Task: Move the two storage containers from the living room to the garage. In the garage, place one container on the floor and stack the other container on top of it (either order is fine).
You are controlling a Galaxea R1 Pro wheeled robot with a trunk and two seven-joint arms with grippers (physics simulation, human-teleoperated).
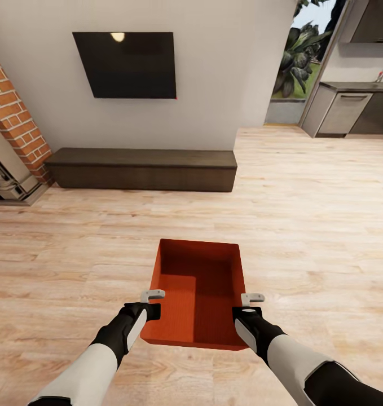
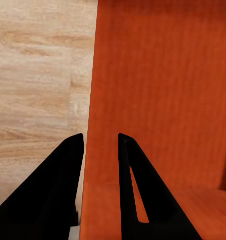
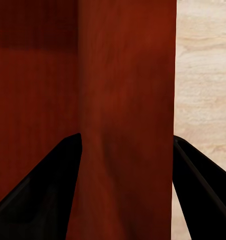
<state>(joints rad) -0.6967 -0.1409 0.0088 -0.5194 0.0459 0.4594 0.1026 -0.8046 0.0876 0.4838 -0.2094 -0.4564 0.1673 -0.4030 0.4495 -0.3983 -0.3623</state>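
Note:
One orange-red open-topped storage container sits between my two arms over the living room's light wood planks. My left gripper is shut on its left side wall. In the left wrist view that wall runs between the dark fingers of the left gripper. My right gripper is shut on the right side wall, which the right gripper straddles in the right wrist view, over the container wall. The container is empty inside. The garage is out of view.
A long dark low cabinet stands against the beige wall ahead, under a black wall screen. A brick fireplace is at the left. To the right rear, kitchen units and a glass opening show.

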